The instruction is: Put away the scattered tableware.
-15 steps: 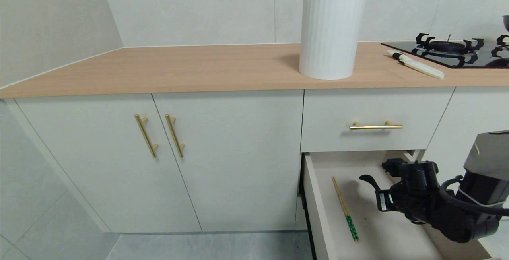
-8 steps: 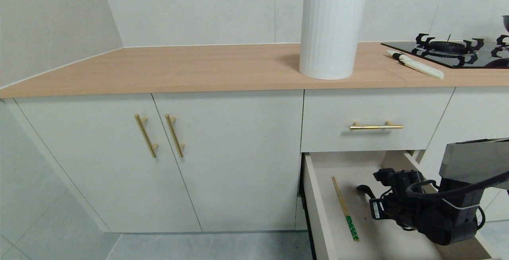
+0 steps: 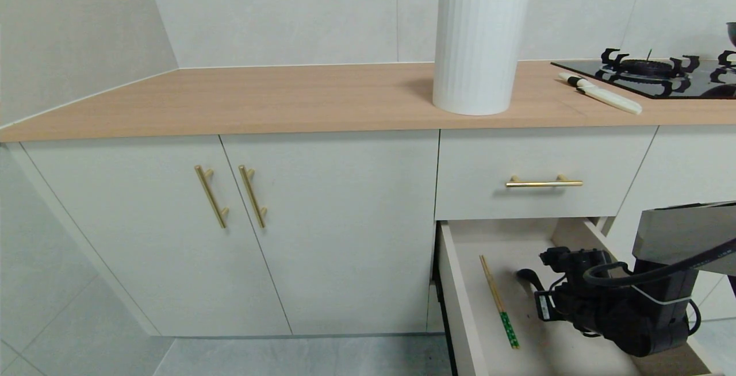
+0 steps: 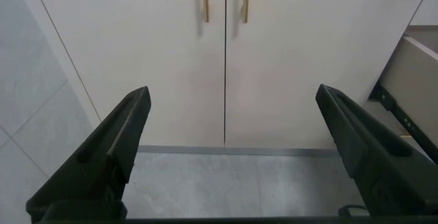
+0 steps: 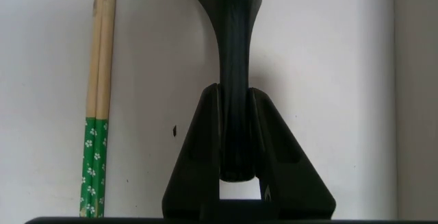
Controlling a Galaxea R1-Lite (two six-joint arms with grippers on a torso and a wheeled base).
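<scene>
A long wooden countertop (image 3: 259,97) runs over pale cabinet doors (image 3: 322,232) with brass bar handles. Below a closed drawer (image 3: 540,163), the lower drawer (image 3: 454,284) stands pulled open. On the counter a tall white ribbed container (image 3: 480,48) stands upright, with a black gas hob (image 3: 650,74) to its right and a white knife (image 3: 601,93) lying between them, just beside the hob's edge. The right gripper (image 3: 546,294) is inside the open drawer, low over its floor, its fingers (image 5: 205,114) clenched on the handle of a black spoon (image 5: 233,32), whose bowl points toward the drawer's back. A pair of chopsticks (image 3: 499,302) with green flowered ends lies flat on the drawer floor, near the spoon but apart from it. The left gripper (image 4: 233,101) faces the cabinet doors, its jaws spread wide and grasping nothing.
</scene>
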